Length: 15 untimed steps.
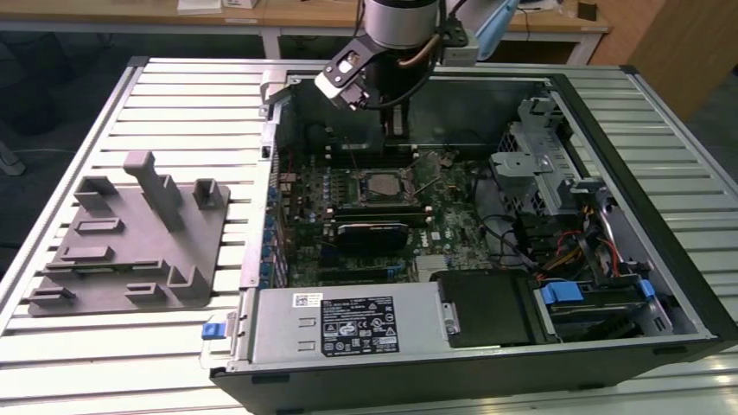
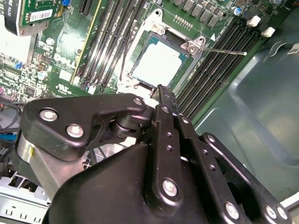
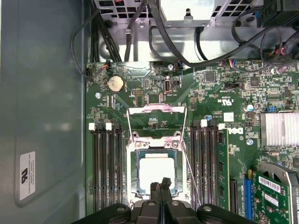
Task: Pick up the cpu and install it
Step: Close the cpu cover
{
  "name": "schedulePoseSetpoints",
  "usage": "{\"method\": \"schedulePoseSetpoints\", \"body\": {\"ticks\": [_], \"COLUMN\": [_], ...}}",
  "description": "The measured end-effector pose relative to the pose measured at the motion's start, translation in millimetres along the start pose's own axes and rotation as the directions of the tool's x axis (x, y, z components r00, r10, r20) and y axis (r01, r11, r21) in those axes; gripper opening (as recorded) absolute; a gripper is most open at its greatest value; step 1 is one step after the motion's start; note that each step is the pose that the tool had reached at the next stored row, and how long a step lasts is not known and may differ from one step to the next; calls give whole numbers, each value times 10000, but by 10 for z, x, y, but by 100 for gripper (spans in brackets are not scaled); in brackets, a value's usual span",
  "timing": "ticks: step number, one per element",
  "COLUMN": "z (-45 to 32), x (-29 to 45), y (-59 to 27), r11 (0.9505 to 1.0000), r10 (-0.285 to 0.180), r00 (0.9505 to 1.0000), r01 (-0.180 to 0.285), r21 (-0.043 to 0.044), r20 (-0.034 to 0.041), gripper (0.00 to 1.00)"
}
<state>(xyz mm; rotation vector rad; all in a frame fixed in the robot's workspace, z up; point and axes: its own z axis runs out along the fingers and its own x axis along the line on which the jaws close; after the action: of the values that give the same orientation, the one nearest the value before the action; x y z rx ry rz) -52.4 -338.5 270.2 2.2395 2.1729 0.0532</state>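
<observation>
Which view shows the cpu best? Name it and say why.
The first wrist view: the cpu sits in its socket, seen straight on, the gripper tip overlapping one edge. The second wrist view shows it slanted; the exterior view, small and far.

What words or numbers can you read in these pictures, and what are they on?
Big white label on the power supply: print too small to read.
Pale sticker on the case wall: too blurred to read.
Small sticker on the green card: too small to read.
But "DELL" on the motherboard and "K420" on the graphics card can be quoted.
</observation>
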Motion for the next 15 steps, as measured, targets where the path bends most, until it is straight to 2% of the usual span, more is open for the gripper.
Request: {"method": "schedulePoseSetpoints", "body": {"ticks": [15], "z": [8], "x": [6], "y": [191], "r11": [10000], "r10": [3], "r00": [10000], "r01": [-3], "r21": [-1], "r20": [-1], "gripper": [11]}}
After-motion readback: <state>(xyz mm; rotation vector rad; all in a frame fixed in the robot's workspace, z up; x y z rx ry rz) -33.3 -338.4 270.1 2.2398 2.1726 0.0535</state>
